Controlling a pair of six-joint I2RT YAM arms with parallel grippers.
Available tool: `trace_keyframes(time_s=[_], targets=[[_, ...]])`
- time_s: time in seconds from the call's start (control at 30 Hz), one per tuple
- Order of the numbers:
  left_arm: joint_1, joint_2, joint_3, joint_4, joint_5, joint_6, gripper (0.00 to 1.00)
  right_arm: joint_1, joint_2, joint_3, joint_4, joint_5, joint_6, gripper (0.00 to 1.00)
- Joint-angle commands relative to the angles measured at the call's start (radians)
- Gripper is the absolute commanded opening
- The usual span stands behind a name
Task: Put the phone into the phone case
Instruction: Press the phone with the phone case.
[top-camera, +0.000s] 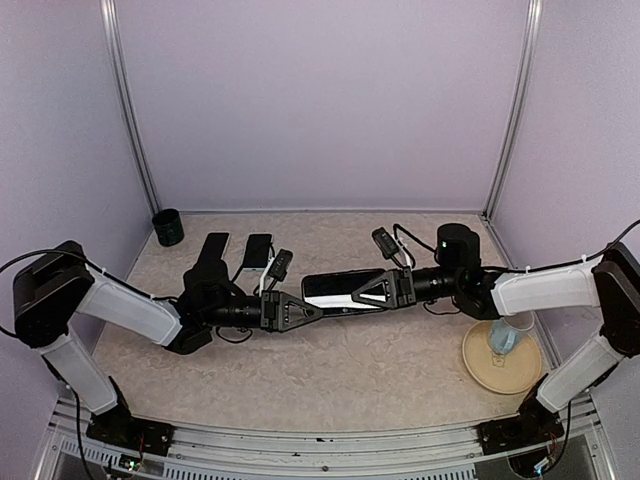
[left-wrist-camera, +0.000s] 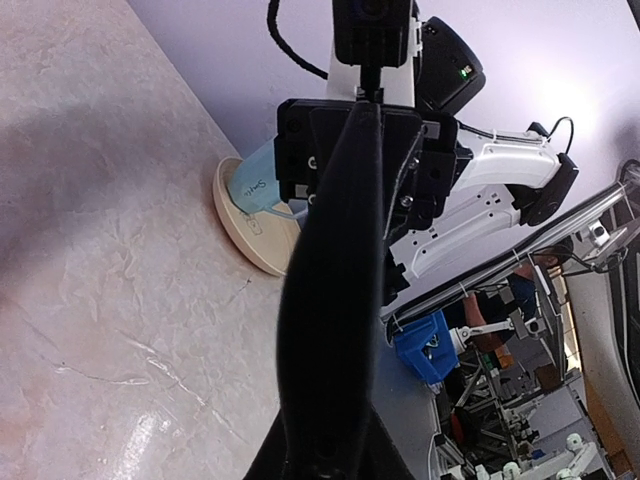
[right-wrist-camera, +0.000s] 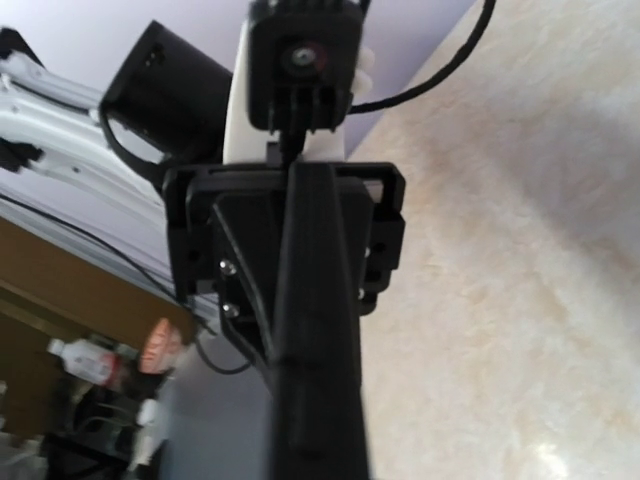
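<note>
1. Phone (top-camera: 335, 290) is hanging above the table (top-camera: 330, 390), just past centre toward 12 o'clock. It's a thin black slab w/ rounded ends, glossy top face catching a white glare. In both wrist views it's showing edge-on as a matte black strip.
2. L gripper (top-camera: 315, 313) is coming in from 9 o'clock and clamping the phone's L end. In the R wrist view one of its fingers (right-wrist-camera: 245, 270) is lying tight against the slab, no gap showing.
3. R gripper (top-camera: 357, 296) is reaching in from 3 o'clock, closed on the opposite end. The slab is running straight into its jaws in the L wrist view.
4. Table top is looking beige, marbled, slightly crinkled, w/ a soft sheen.
5. Two flat black oblong pieces (top-camera: 213, 250) are lying side by side at 11 o'clock. A black cup (top-camera: 168, 227) is sitting in the far corner near 10 o'clock.
6. A round tan plate (top-camera: 478, 372) is sitting at 4 o'clock near the R edge and carrying a pale-blue mug (top-camera: 505, 335).
7. Open room: the 6 o'clock stretch under the phone is lying bare. Lilac walls are closing in on three sides.
8. Hard to tell: whether the held slab is wearing a case, and which flat piece, if any, is the case. Black on black is hiding the pads.
</note>
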Motion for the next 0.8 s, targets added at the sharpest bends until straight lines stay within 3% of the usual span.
trace_keyframes(time_s=[0.0, 0.2, 0.5, 0.77], targets=[[-0.029, -0.063, 0.009, -0.031, 0.022, 0.091, 0.03, -0.036, 0.029, -0.003, 0.133, 0.005, 0.149, 0.0], [-0.069, -0.13, 0.043, -0.218, -0.033, 0.246, 0.04, -0.039, 0.056, 0.004, 0.233, -0.008, 0.294, 0.0], [-0.077, -0.184, 0.038, -0.285, -0.059, 0.315, 0.13, -0.039, 0.042, 0.019, 0.216, 0.006, 0.318, 0.0], [-0.075, -0.21, 0.019, -0.269, -0.052, 0.312, 0.37, -0.046, 0.027, 0.016, 0.17, 0.013, 0.281, 0.0]])
